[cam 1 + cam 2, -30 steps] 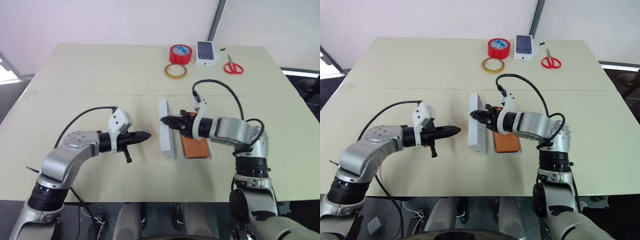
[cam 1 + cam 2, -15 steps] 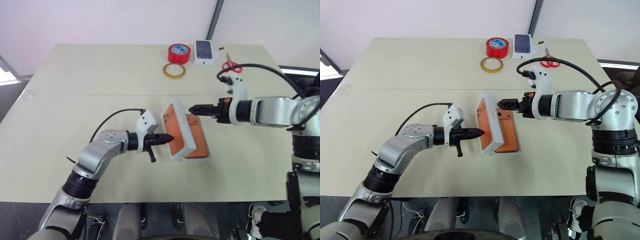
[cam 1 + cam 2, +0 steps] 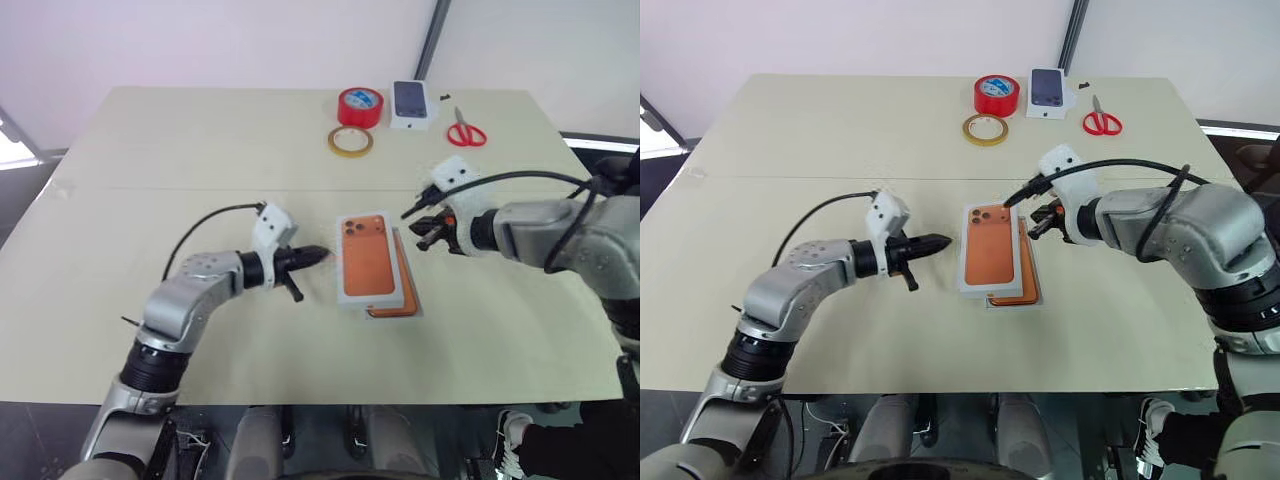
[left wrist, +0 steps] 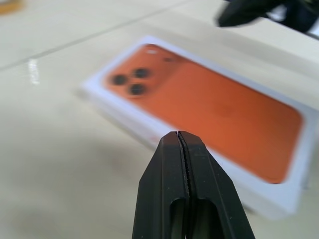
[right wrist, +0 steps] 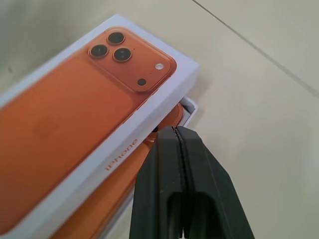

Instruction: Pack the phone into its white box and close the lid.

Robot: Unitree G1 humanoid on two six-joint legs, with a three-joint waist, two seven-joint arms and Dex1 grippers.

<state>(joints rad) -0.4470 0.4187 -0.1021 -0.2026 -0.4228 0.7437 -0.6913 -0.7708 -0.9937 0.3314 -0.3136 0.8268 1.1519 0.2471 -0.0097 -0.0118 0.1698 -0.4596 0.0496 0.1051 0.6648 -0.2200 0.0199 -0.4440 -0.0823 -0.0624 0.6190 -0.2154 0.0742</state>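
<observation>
The lid [image 3: 366, 254], tilted half a second ago, now lies print-up but askew over the phone [image 3: 398, 300] in the white box [image 3: 414, 309], mid-desk. Both grippers, left [image 3: 318, 254] and right [image 3: 412, 214], have jaws together, empty. Seating remains.

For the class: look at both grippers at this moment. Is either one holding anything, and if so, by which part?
Nothing is held. The left gripper and right gripper both have shut, empty jaws, one on each side of the lid, which lies askew over the white box.
</observation>
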